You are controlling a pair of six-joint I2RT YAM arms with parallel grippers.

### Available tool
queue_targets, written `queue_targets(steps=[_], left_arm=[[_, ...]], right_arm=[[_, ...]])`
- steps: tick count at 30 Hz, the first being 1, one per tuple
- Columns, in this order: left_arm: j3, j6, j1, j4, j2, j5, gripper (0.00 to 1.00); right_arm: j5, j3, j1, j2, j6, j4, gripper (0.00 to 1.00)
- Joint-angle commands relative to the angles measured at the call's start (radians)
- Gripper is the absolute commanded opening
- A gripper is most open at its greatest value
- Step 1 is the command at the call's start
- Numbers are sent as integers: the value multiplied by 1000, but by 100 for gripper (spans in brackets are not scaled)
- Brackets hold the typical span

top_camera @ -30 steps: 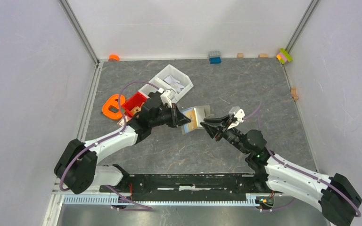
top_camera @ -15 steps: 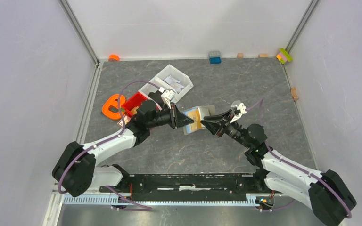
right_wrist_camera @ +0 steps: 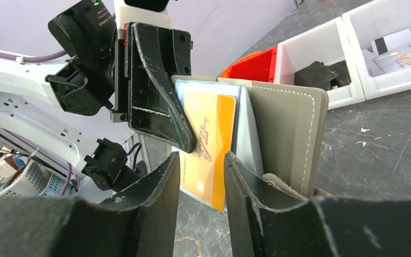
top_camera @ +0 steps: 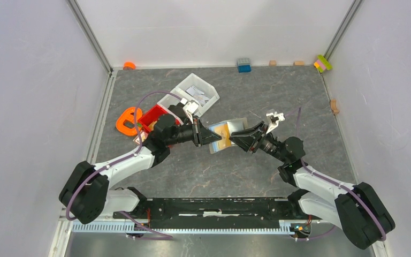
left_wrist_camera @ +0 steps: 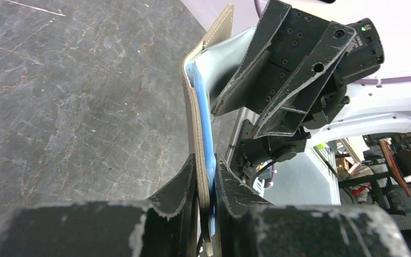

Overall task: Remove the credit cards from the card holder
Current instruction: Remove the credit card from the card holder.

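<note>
The taupe card holder [top_camera: 231,130] hangs open above the table's middle, upright. My left gripper [top_camera: 212,138] is shut on its left flap, and its fingers [left_wrist_camera: 184,184] pinch that flap together with a blue credit card [left_wrist_camera: 205,126]. In the right wrist view the holder [right_wrist_camera: 289,134] shows an orange-yellow card [right_wrist_camera: 212,134] lying over a pale blue one [right_wrist_camera: 206,87], partly behind a left finger [right_wrist_camera: 158,96]. My right gripper [right_wrist_camera: 202,184] stands open just in front of the orange card's lower edge, which shows through the gap, and I cannot tell whether it touches. From above, that gripper [top_camera: 240,140] sits at the holder's right flap.
White bins [top_camera: 195,93] with papers and a red bin [top_camera: 152,116] stand behind my left arm, an orange object [top_camera: 127,122] beside them. A blue block [top_camera: 243,65], small tan blocks and a multi-coloured block [top_camera: 323,63] lie along the back wall.
My right gripper has stayed at the holder, and its jaws have widened a little. The left gripper still holds the holder in about the same place.
</note>
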Motion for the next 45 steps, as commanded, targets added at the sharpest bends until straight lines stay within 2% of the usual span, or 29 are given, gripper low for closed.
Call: queue_targets(steps=[1,7,10,15,18,21,24,27,30,34,37,45], left_arm=[[3,-61,1,121,0,74,5],[-2,-98,1,190,16,123,4],[1,-108,0,203,22,135,4],[4,-114,0,205,35,139,4],[5,-114,0,207,35,140,4],[5,-116,0,210,34,143,4],[3,-118,0,214,36,145,3],[5,-120,-2,217,38,148,4],[5,-120,-1,217,38,145,4],[-1,-102,0,186,19,113,12],[-3,-74,0,138,-8,78,14],[-13,-42,6,82,-45,12,13]], right_arm=[[-49,3,-6,11,29,72,41],[-50,5,-6,19,28,68,40],[-73,2,-7,27,44,107,32],[-127,-19,-8,65,133,293,18],[-174,-18,-8,110,199,416,13],[-192,-15,-8,142,232,472,15],[-194,-13,-8,148,227,462,18],[-191,-8,-7,138,209,427,18],[-177,-10,-7,119,179,381,12],[-120,-19,-13,73,113,256,1],[-73,-40,-42,39,97,205,0],[-27,-101,-125,-11,137,209,0]])
